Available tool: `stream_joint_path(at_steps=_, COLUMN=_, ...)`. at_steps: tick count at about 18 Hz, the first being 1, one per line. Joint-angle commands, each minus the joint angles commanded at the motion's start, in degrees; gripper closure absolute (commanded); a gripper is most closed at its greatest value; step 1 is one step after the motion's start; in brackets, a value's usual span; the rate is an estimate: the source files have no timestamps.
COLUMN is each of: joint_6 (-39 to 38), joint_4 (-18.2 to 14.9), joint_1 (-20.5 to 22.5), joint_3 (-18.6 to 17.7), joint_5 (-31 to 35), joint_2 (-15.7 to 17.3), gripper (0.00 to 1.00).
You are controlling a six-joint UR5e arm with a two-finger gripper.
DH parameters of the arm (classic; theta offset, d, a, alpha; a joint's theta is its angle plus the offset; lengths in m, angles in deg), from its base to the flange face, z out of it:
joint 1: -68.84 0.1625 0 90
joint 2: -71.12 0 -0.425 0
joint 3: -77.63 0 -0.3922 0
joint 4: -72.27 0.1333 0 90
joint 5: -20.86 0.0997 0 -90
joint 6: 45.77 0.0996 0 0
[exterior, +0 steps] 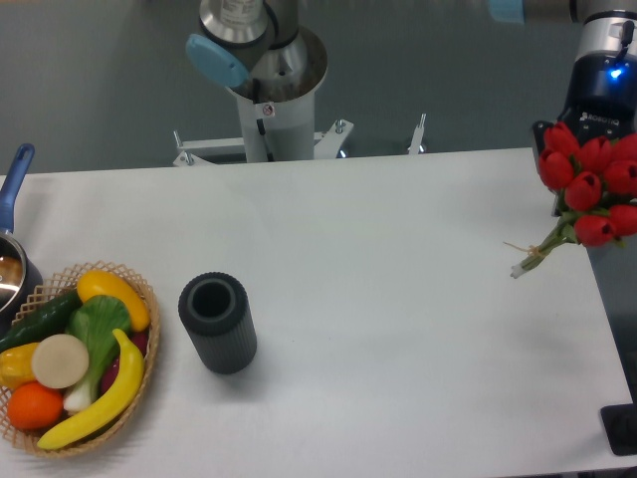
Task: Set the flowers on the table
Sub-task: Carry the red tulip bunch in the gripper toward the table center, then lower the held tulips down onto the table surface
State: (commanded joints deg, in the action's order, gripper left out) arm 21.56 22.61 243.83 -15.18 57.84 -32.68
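Hanging red tulip flowers | hand state unclear | matte white table

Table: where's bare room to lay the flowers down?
The table is bare from the vase across to its right edge, and along the back. The flowers hang at the right edge, by the gripper. The left is crowded: basket, pot, vase.

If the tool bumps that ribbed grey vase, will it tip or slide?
The vase stands upright and looks tall for its base, so a high knock would probably tip it. Being cylindrical, it would likely roll afterwards. The smooth table suggests a low push slides it.
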Motion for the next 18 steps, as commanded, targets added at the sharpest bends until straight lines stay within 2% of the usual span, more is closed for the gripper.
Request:
stream_joint_path(at_steps=6, joint_6=0.09, joint_4=-0.18, joint_1=-7.73, joint_3=0.26, joint_5=19.07, joint_2=-0.70, gripper=0.60)
stream_joint_path(at_steps=18, joint_6=0.18, joint_4=-0.44, joint_1=-16.08, joint_3=-2.64, joint_5=40.00, joint_2=-3.78, gripper=0.60)
